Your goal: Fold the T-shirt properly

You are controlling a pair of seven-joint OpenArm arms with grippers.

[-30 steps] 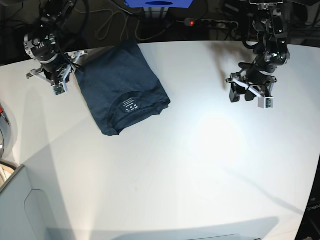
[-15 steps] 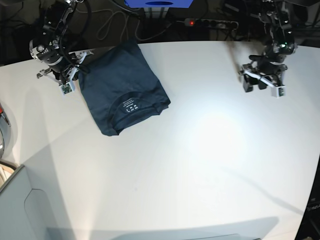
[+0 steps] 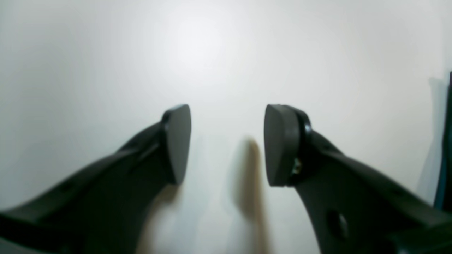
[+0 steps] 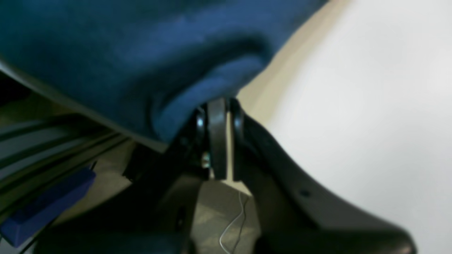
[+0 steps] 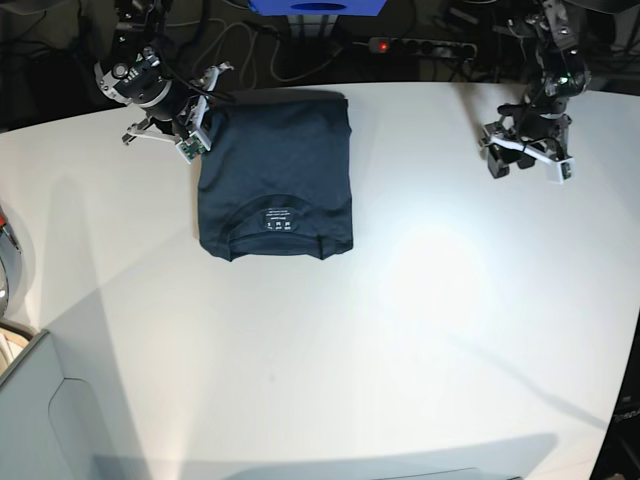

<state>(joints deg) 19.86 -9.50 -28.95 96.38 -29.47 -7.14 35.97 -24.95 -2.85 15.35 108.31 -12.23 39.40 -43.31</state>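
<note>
T-shirt (image 5: 277, 180), dark navy, lies folded into a compact rectangle on the white worktop (image 5: 400, 330) toward its far left, collar and small white label (image 5: 277, 218) facing the near side. Right claw (image 4: 219, 106) sits at the shirt's far-left corner with its jaws pressed together; blue cloth bunches just over the tips. Left claw (image 3: 226, 141) hovers over bare worktop well to the right, jaws half open, holding nothing

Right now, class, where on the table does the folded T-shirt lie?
In the base view the T-shirt lies folded on the white table, left of centre near the far edge. The right pincer is at its far-left corner; the left pincer stands well apart.
</note>
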